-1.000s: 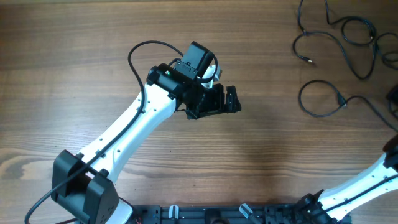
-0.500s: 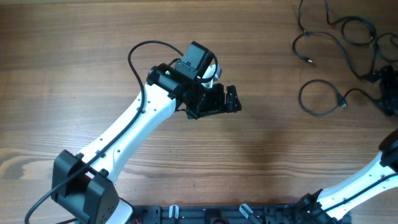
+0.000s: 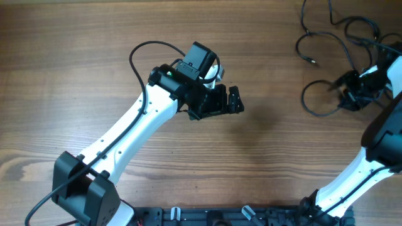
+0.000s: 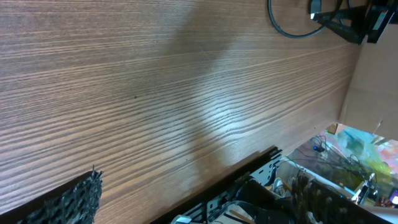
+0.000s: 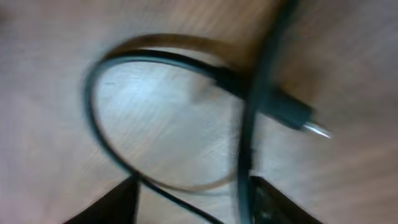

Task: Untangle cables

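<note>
The cables (image 3: 344, 32) are thin black cords spread over the table's far right, some tangled at the top. One forms a separate loop (image 3: 320, 103) below them. My right gripper (image 3: 349, 90) is down at the right side of that loop. In the blurred right wrist view its dark fingers (image 5: 109, 204) stand apart, and my right gripper (image 5: 193, 208) is open. The loop (image 5: 99, 121) and a second strand (image 5: 245, 155) run between them, with a plug end (image 5: 289, 114) just beyond. My left gripper (image 3: 230, 100) hovers over bare wood at mid-table, open with nothing between its fingers (image 4: 79, 200).
The left arm (image 3: 135, 129) reaches diagonally from the front left corner. The right arm (image 3: 377, 157) rises along the right edge. A black rail (image 3: 239, 216) runs along the table's front edge. The left wrist view catches the loop (image 4: 287, 26) and clutter beyond the table edge.
The right arm has swung in from the right edge, leftward onto the looped cable. The left arm has not moved.
</note>
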`<state>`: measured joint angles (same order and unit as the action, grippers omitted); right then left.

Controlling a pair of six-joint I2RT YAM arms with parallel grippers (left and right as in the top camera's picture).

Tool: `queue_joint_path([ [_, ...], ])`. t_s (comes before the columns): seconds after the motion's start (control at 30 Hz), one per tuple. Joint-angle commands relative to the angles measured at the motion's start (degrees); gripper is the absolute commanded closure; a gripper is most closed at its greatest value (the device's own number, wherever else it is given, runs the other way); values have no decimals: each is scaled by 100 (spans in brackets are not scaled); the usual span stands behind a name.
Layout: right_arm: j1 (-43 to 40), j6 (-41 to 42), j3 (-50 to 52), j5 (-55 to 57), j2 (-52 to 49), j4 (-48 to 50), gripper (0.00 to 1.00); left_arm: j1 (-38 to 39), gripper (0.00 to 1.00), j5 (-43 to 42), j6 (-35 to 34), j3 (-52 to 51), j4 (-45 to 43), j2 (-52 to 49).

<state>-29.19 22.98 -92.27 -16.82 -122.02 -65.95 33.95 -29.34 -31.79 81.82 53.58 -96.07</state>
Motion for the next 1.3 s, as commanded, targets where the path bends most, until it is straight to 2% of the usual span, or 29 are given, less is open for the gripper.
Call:
queue_joint_path([
  [0.0,-7,-90,55,629,153,-179,54,4,0,52,-13,26,-26,-37],
  [0.07,-7,-199,55,627,153,-365,66,4,0,52,-13,26,-59,-37],
  [0.2,-7,-566,52,560,155,-584,69,4,0,52,-13,26,-61,-37],
  [0.23,-7,-699,52,538,155,-640,74,7,0,52,-15,26,-61,-37],
  [0.27,-7,-782,52,535,155,-686,96,7,0,50,-13,26,-61,-37],
  [0.5,-7,-804,52,538,210,-1043,96,4,0,52,-13,26,-66,-37],
  [0.77,-7,-979,52,518,774,-1156,95,4,0,52,-13,26,-149,-37],
  [0.9,-7,-1134,59,544,802,-1314,87,4,0,50,-13,26,-151,-37],
  [1.07,-2,-1252,74,647,802,-1513,23,4,0,52,-13,26,-149,-37],
  [1.17,0,-1419,70,573,931,-1674,21,4,0,52,-17,26,-168,-37],
  [1.27,70,-1600,74,208,1733,-1788,22,-129,0,52,-70,26,-306,-37],
])
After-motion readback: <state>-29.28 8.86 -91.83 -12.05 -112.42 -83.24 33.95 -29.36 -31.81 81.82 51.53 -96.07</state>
